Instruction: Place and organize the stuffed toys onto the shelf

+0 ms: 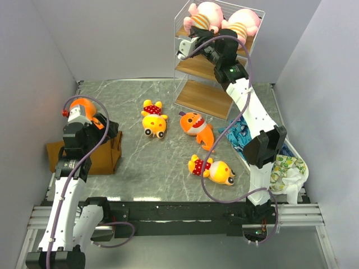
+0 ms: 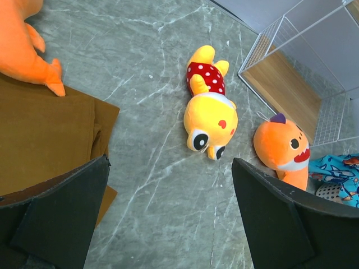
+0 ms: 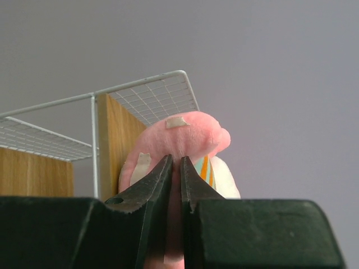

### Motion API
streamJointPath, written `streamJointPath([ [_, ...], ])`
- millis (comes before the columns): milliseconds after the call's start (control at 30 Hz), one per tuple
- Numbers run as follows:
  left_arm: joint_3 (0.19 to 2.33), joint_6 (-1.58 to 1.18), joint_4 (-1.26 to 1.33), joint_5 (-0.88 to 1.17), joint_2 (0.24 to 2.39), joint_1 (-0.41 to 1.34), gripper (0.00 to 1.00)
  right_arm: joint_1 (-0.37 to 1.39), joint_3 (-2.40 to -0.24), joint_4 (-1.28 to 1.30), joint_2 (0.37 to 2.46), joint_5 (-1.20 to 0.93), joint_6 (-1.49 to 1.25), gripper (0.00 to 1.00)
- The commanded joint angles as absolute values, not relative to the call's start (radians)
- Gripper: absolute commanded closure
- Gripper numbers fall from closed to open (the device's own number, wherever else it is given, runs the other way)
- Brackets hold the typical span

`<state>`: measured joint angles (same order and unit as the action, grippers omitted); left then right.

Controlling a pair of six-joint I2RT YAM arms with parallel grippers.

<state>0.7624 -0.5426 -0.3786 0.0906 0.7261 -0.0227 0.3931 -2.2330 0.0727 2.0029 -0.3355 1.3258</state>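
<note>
Up on the shelf (image 1: 202, 84), top board: pinching a pink toy (image 1: 203, 14) between the nearly closed right fingers (image 3: 170, 163).

Roughly a third done, judging by the layout: both pink toys on the top board, side by side, the second (image 1: 244, 22) toward the shelf's right corner. Left to shelve, four on the table: one yellow toy (image 1: 153, 119) near the middle, another (image 1: 213, 169) toward the near edge, an orange toy (image 1: 196, 128) just before the shelf, a second (image 2: 22, 45) partly on the brown cloth (image 1: 98, 154) by the left edge. Above that cloth, left fingers (image 1: 106, 131) spread wide, gripping nothing.
</note>
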Motion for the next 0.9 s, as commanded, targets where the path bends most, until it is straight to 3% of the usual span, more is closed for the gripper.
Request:
streamJointPath([
  [0,0.765,-0.538,-0.337,0.109,0.729,-0.018,0.03,0.387,-2.289,0.113,2.017,-0.420,1.381,0.84],
  [200,0.767,-0.537,-0.337,0.106,0.729,-0.018,0.03,0.379,-2.286,0.095,2.022,-0.416,1.367,0.83],
  [267,0.767,-0.537,-0.339,0.106,0.729,-0.018,0.03,0.377,-2.283,0.072,2.019,-0.400,1.351,0.73],
  [467,0.767,-0.537,-0.341,0.101,0.723,-0.018,0.04,0.377,-2.278,0.066,1.991,-0.393,1.318,0.54],
  [867,0.764,-0.535,-0.344,0.091,0.707,-0.017,0.04,0.403,-2.191,0.040,1.893,-0.410,1.238,0.30],
])
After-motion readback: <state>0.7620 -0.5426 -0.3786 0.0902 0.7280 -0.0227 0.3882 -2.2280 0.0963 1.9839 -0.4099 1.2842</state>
